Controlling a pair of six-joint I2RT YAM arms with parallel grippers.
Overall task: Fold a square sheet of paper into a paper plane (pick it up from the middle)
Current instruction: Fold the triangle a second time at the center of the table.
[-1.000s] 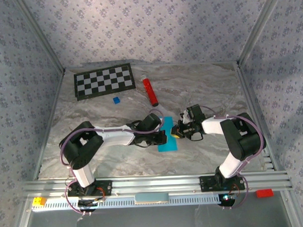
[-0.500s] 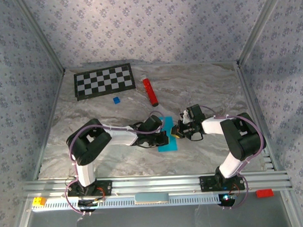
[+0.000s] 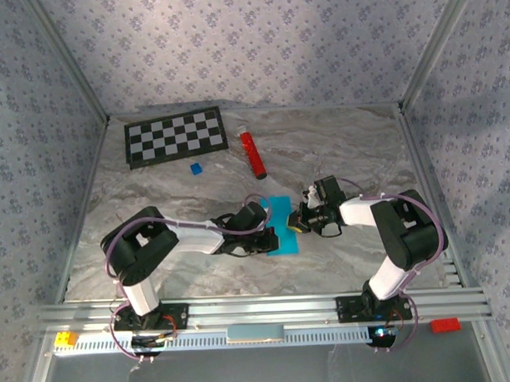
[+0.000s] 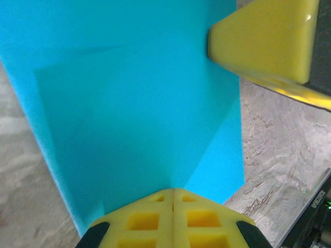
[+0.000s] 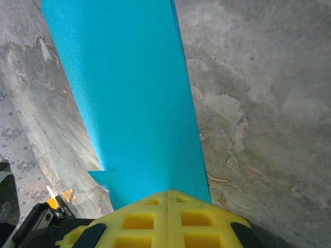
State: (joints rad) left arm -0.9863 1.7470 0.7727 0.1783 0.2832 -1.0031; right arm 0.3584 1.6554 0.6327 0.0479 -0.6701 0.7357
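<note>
Lying mid-frame on the counter (image 3: 354,154), the folded cyan paper (image 3: 282,215) has the left tool (image 4: 173,191) and right tool (image 5: 168,193) at opposite edges. Both tools are fully closed, tips touching it.

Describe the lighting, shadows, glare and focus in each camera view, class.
Top external view: soft, even light, only faint shadows on the table. Left wrist view: the cyan paper is sharp, its folded flaps a shade darker; the right jaws, upper right, are blurred and carry a small white glare spot. Right wrist view: the paper and the table's marble grain look crisp, with no glare.
</note>
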